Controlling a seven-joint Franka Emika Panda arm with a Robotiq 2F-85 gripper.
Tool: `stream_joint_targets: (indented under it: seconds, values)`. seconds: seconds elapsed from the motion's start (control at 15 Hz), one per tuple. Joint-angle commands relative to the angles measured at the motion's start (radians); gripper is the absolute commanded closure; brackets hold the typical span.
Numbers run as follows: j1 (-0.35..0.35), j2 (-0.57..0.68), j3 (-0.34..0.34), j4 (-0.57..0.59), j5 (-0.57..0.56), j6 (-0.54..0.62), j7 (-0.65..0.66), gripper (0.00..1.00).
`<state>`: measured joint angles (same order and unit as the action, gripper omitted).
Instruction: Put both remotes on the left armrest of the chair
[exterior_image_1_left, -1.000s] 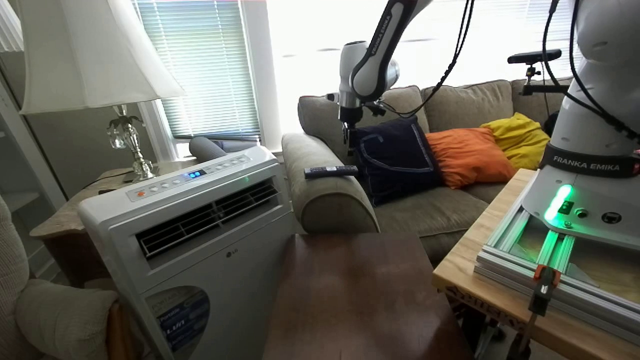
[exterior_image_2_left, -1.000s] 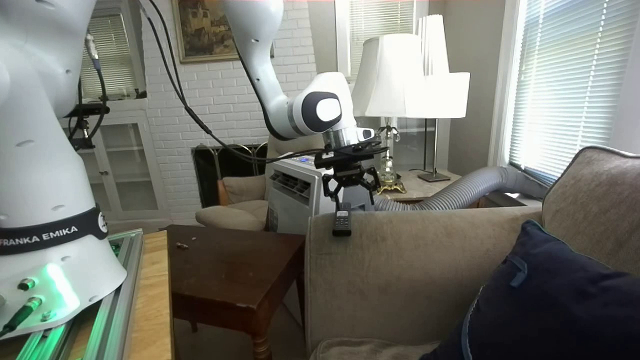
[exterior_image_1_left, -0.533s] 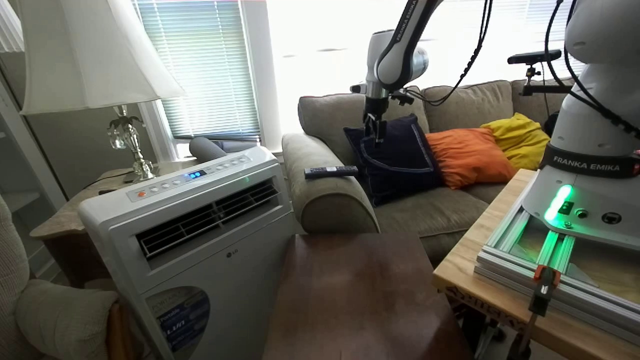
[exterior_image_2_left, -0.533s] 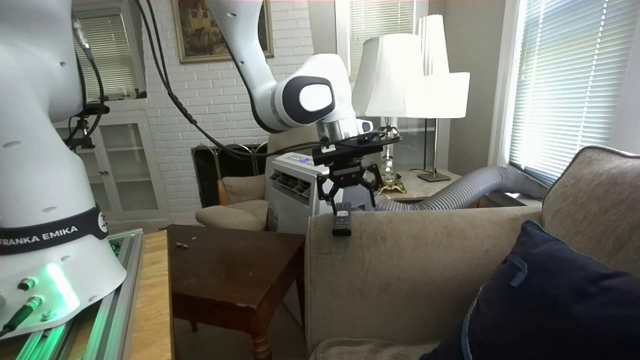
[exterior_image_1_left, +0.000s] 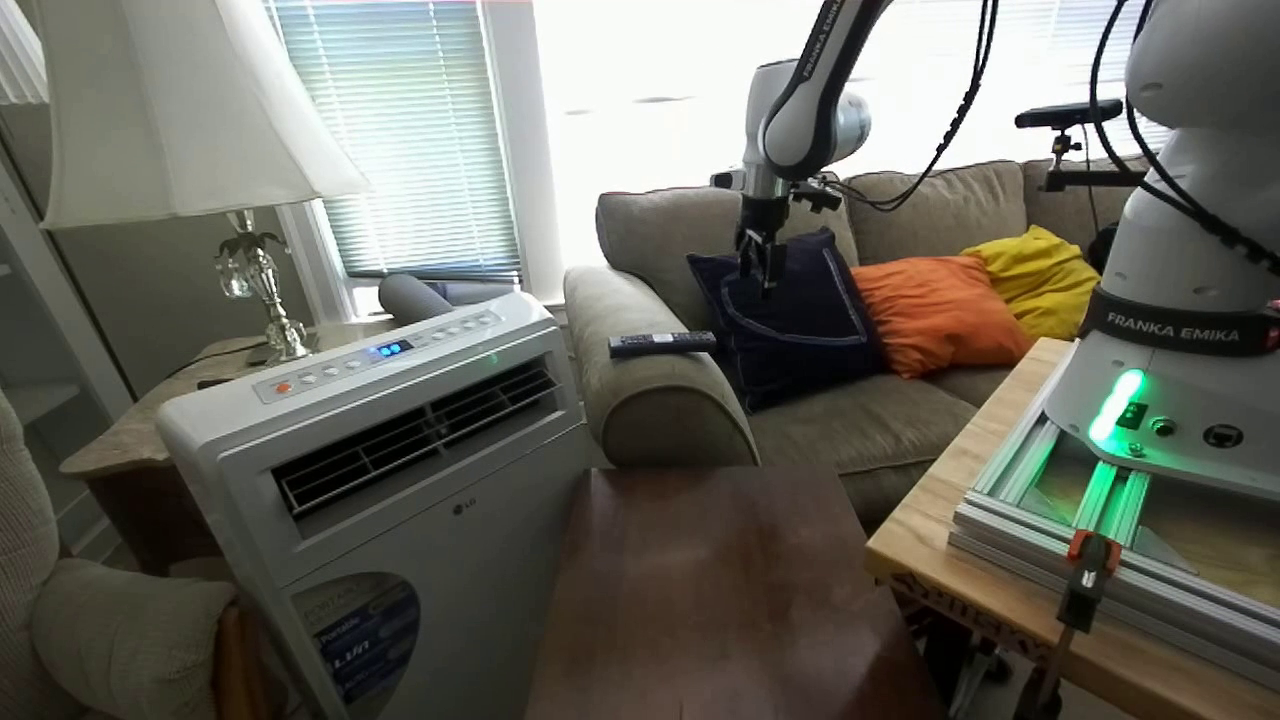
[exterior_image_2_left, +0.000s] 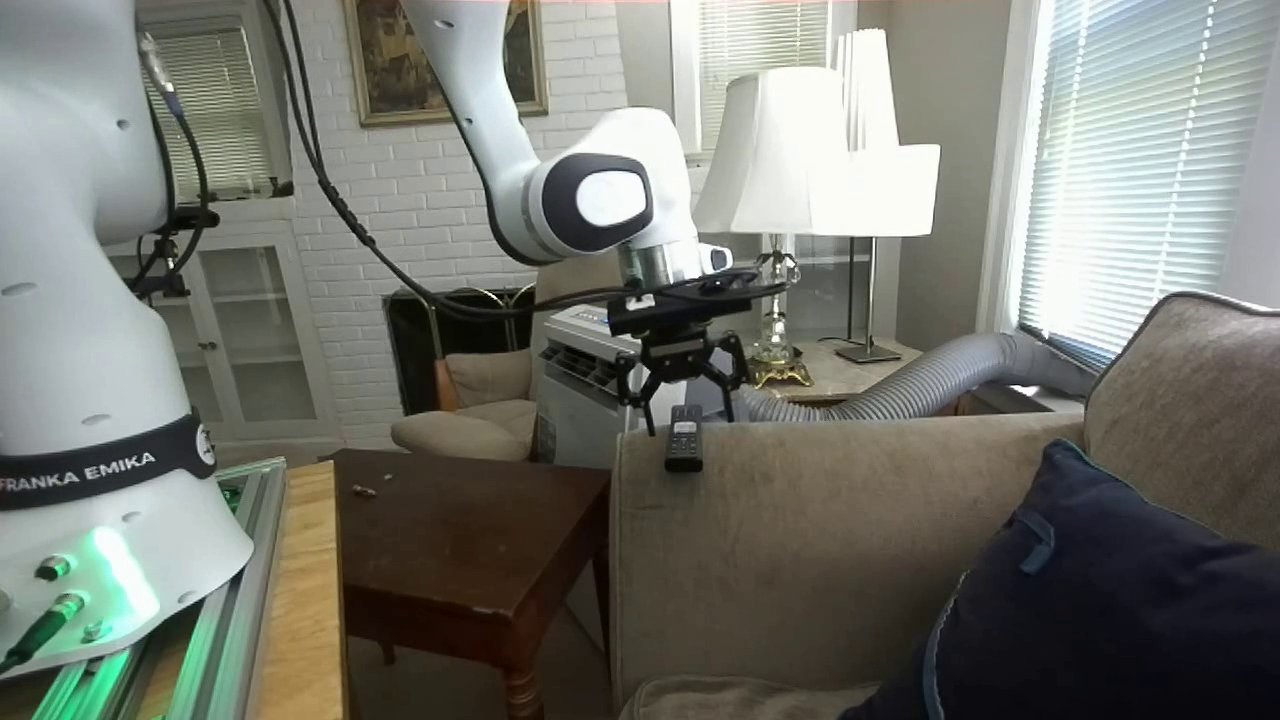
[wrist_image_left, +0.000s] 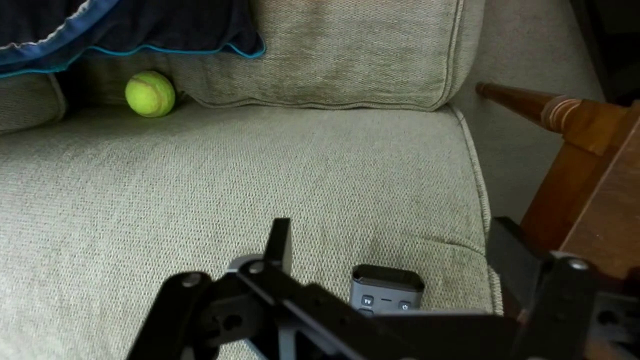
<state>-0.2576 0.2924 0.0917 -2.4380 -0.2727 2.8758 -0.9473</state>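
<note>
A slim black remote lies across the top of the beige rolled armrest in both exterior views (exterior_image_1_left: 662, 344) (exterior_image_2_left: 684, 440). That armrest (exterior_image_1_left: 665, 415) also shows in an exterior view (exterior_image_2_left: 850, 520) and belongs to the beige sofa (exterior_image_1_left: 935, 215). In the wrist view the remote's end (wrist_image_left: 386, 290) lies on beige fabric, partly hidden by my gripper. My gripper (wrist_image_left: 390, 225) is open, with nothing between its fingertips. It hangs above the armrest's inner side, by the navy cushion, in an exterior view (exterior_image_1_left: 758, 280). The second remote cannot be made out.
A navy cushion (exterior_image_1_left: 790, 330), an orange cushion (exterior_image_1_left: 940, 310) and a yellow cushion (exterior_image_1_left: 1040, 280) rest on the sofa. A tennis ball (wrist_image_left: 150, 94) sits by the seat. A white air conditioner (exterior_image_1_left: 400, 480) and dark wooden table (exterior_image_1_left: 720, 590) stand by the armrest.
My open gripper has moved away from the armrest, toward the navy cushion and the robot base, rising slightly of late. The remote on the armrest has not moved.
</note>
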Motion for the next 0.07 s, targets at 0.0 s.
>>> stream_joint_targets:
  seconds: [0.0]
  values:
    - [0.027,-0.001,-0.023,0.0,0.02,0.0,-0.011,0.0]
